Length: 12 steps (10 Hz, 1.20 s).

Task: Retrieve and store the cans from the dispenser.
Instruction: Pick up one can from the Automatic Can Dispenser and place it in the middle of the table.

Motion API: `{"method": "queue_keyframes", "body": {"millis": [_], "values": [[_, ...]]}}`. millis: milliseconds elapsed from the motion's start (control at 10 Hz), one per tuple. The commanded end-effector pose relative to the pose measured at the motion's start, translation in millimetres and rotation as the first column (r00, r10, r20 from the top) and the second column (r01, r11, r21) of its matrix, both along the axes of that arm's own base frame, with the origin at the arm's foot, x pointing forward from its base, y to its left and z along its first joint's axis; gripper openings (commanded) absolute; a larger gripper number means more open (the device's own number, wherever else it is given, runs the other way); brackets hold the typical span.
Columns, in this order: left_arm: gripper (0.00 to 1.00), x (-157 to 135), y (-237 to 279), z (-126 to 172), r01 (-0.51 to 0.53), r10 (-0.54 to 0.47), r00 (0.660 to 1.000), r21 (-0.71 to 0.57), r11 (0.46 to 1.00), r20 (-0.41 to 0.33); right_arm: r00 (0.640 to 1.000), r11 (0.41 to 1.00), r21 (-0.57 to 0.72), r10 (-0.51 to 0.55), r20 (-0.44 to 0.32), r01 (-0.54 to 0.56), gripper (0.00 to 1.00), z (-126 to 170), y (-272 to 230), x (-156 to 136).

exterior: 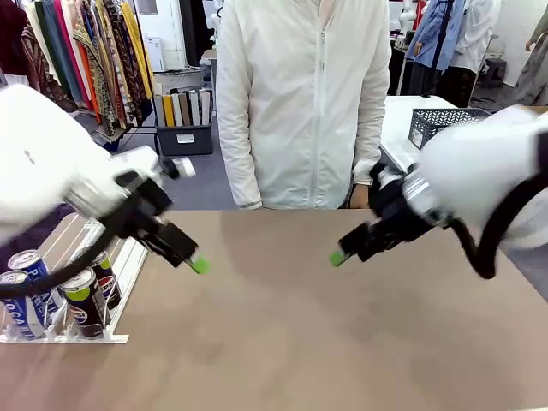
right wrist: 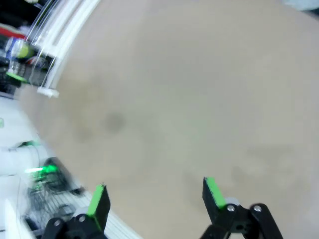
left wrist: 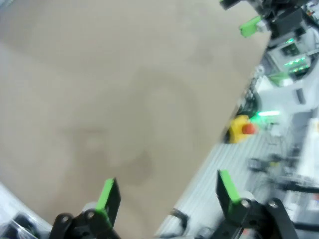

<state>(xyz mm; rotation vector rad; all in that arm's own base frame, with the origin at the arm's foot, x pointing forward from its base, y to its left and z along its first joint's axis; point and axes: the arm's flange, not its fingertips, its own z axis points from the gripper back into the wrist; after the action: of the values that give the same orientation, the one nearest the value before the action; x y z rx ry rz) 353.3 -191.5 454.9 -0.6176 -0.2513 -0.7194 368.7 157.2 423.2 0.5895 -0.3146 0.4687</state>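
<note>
Several cans stand in the white dispenser (exterior: 110,336) at the table's near left: blue Pocari cans (exterior: 27,272) and black cans with green tops (exterior: 83,301). My left gripper (exterior: 196,263) hovers over the table just right of the dispenser, open with nothing between its fingers (left wrist: 105,197). Across the middle, my right gripper (exterior: 339,257) is also open and empty, pointing toward the left one. The right wrist view shows its green pads (right wrist: 211,191) spread over bare table, with the dispenser (right wrist: 56,54) and blurred cans (right wrist: 20,50) at the upper left.
A person in a white jacket (exterior: 300,111) stands at the far edge. A dark grey perforated basket (exterior: 441,122) sits on a white table at the back right. A red and yellow stop button (left wrist: 244,128) lies beyond the table's edge.
</note>
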Motion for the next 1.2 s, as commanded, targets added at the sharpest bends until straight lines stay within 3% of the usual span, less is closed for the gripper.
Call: {"method": "queue_keyframes", "body": {"millis": [0, 100, 200, 300, 500, 800, 1000, 1100], "values": [[1.0, 3.3, 63.4, 52.4, -0.102, 0.081, 0.981, -0.115, 0.988, -0.177, 0.991, 0.955, 0.295, 0.018, -0.131, 0.022, 1.0, 45.8, -65.1, -15.1], [1.0, -3.5, 98.8, 73.6, -0.154, 0.119, 0.97, -0.155, 0.976, -0.212, 0.988, 0.916, 0.401, 0.057, -0.145, 0.006, 1.0, 66.9, -98.7, -35.4], [1.0, -14.4, 150.5, 92.8, -0.19, 0.114, 0.949, -0.248, 0.95, -0.293, 0.99, 0.864, 0.502, 0.032, -0.138, 0.042, 1.0, 83.1, -141.3, -57.3], [1.0, -22.2, 213.0, 100.0, -0.279, 0.148, 0.919, -0.338, 0.899, -0.364, 0.987, 0.789, 0.598, -0.059, -0.151, 0.139, 1.0, 86.8, -195.8, -72.6], [1.0, -46.9, 313.5, 88.9, -0.434, 0.214, 0.878, -0.525, 0.732, -0.428, 0.962, 0.661, 0.7, -0.168, -0.214, 0.271, 1.0, 68.1, -275.6, -90.5], [1.0, -92.9, 440.5, 45.1, -0.585, 0.303, 0.811, -0.694, 0.42, -0.5, 0.901, 0.449, 0.79, -0.314, -0.298, 0.418, 1.0, 28.6, -360.3, -115.2], [1.0, -112.7, 471.2, 22.1, -0.627, 0.363, 0.774, -0.705, 0.33, -0.519, 0.864, 0.399, 0.788, -0.392, -0.316, 0.469, 1.0, 13.8, -371.8, -117.5], [1.0, -106.5, 467.9, 16.3, -0.732, 0.493, 0.672, -0.597, 0.328, -0.553, 0.774, 0.466, 0.651, -0.545, -0.322, 0.599, 1.0, 13.7, -354.3, -107.8]]}}
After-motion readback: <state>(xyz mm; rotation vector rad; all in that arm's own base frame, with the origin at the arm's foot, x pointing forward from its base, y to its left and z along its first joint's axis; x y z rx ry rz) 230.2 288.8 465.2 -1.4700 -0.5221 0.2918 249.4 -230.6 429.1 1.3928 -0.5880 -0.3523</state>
